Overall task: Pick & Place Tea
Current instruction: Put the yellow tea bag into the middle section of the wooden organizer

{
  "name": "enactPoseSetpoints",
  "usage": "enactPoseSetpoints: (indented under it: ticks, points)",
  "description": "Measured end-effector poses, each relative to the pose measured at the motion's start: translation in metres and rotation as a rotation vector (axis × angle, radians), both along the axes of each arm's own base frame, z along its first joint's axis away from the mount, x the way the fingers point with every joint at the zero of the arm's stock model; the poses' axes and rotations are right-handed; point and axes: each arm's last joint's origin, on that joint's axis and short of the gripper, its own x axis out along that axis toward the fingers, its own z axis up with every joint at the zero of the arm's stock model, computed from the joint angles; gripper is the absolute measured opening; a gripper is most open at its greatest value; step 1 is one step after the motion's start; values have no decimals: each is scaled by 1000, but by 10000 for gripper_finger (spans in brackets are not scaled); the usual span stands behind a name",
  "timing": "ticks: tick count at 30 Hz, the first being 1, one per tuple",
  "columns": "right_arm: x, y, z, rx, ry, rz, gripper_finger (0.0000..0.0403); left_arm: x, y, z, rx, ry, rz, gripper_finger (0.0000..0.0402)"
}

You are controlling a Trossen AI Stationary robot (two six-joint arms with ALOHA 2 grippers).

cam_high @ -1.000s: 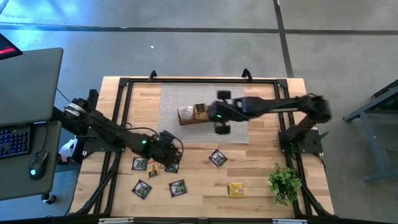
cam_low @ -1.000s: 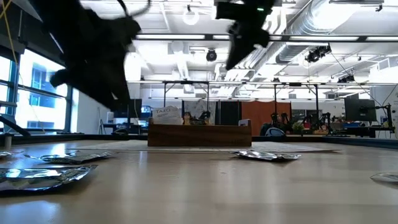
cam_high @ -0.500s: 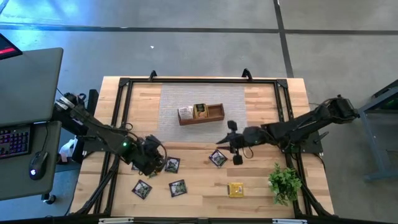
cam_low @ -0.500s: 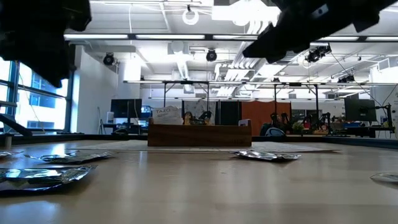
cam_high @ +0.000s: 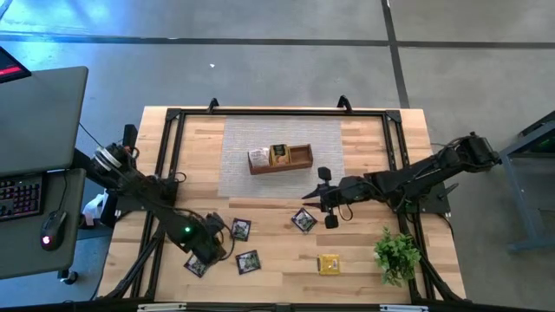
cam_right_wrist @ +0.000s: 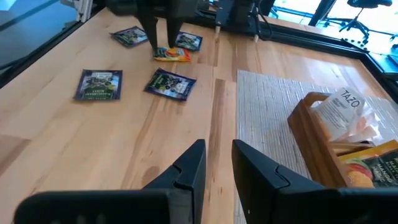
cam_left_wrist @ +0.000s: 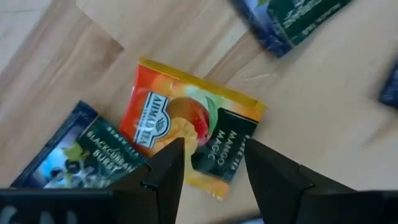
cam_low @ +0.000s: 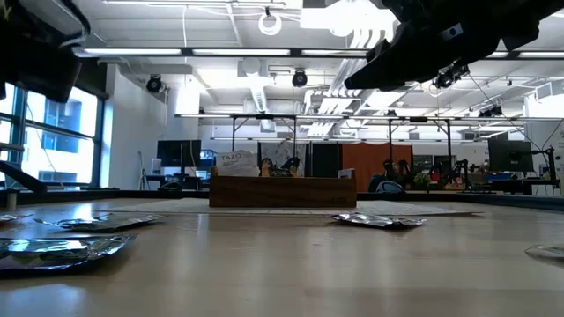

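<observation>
My left gripper (cam_left_wrist: 212,147) (cam_high: 206,243) is open near the table's near-left corner, pointing down. Its fingers straddle an orange-and-dark tea sachet (cam_left_wrist: 186,134) (cam_right_wrist: 172,55) lying flat on the wood. I cannot tell whether they touch it. A dark blue sachet (cam_left_wrist: 78,155) lies beside it, and other dark sachets (cam_high: 240,229) (cam_high: 247,260) lie close by. My right gripper (cam_right_wrist: 217,149) (cam_high: 328,199) hovers narrowly open over mid-table, near a dark sachet (cam_high: 303,219). A yellow sachet (cam_high: 329,263) lies toward the near edge. The wooden tray (cam_high: 299,157) holds some sachets.
The tray stands on a grey mat (cam_high: 243,139) at the table's far middle. A small green plant (cam_high: 397,254) stands at the near-right corner. Black frame rails (cam_high: 173,139) run along the table's sides. Bare wood (cam_right_wrist: 155,143) lies between the mat and the sachets.
My left gripper has moved toward the near edge and slightly left, coming over the orange sachet. My right gripper went from above the tray toward the near edge and down to mid-table, then kept still.
</observation>
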Motion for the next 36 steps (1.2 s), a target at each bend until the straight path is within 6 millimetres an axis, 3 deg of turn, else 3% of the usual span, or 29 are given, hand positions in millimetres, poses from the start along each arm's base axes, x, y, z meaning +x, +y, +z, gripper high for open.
enactPoseSetpoints:
  ticks: [6,10,19,25,30,36]
  points:
    - [0,0,0,2,-5,0,75,16,-1,-18,14,-17,-4,166]
    - [1,0,3,7,-31,0,75,34,11,-17,24,-92,0,166]
    - [2,0,5,37,-50,-10,75,76,84,-18,90,-163,243,166]
    - [2,0,5,39,-50,-16,75,106,121,-11,-4,-372,427,166]
    - [2,0,5,38,-51,-30,75,120,124,-1,-18,-513,307,166]
    - [4,1,1,82,-37,-31,75,104,118,22,87,-519,325,166]
